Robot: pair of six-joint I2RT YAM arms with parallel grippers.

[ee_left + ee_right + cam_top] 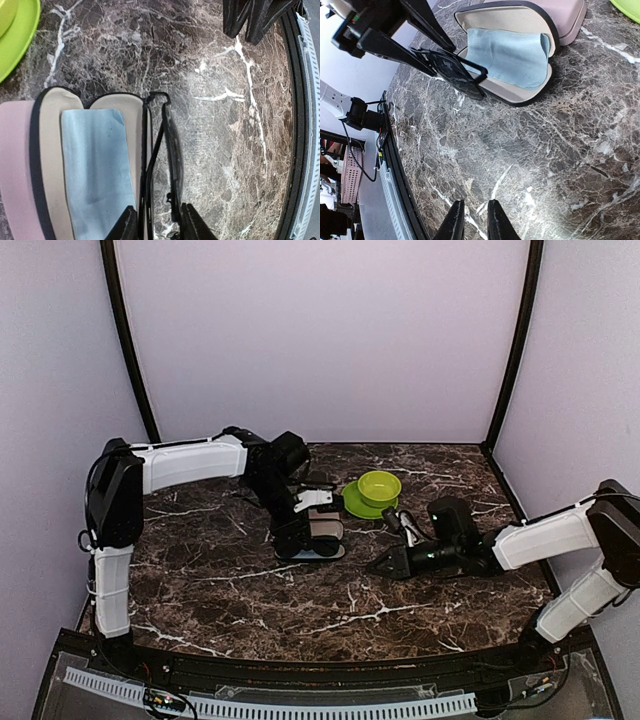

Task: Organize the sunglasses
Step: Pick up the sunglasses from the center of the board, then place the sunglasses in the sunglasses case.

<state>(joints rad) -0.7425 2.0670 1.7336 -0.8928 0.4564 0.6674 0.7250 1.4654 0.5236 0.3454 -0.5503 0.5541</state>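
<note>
Lavender walls (320,340) close in a dark marble table (200,580) veined in white. Near its middle lies an open black case (50,165) with pale lining, a blue cloth (97,165) spread inside it. A pink case (15,170) touches it at 12 o'clock in the top view. At 2 o'clock from both, a green bowl (380,485) sits on a green plate (25,35).

The left gripper (158,210) is clamped on the bridge of the black glasses (175,155). They are seen almost edge-on, the dark lens stretching away from the fingers along the rim of the open case. In the left wrist view they lie at 3 o'clock from the case lining, just outside it; in the top view that is the case's 6 o'clock edge. Whether the frame touches the rim or the marble, I cannot tell.

The right gripper (474,205) is low over bare marble at 4 o'clock from the open case, well apart from it and pointing toward it. Its fingers are drawn nearly together, with only a narrow slit between them and nothing in it.
</note>
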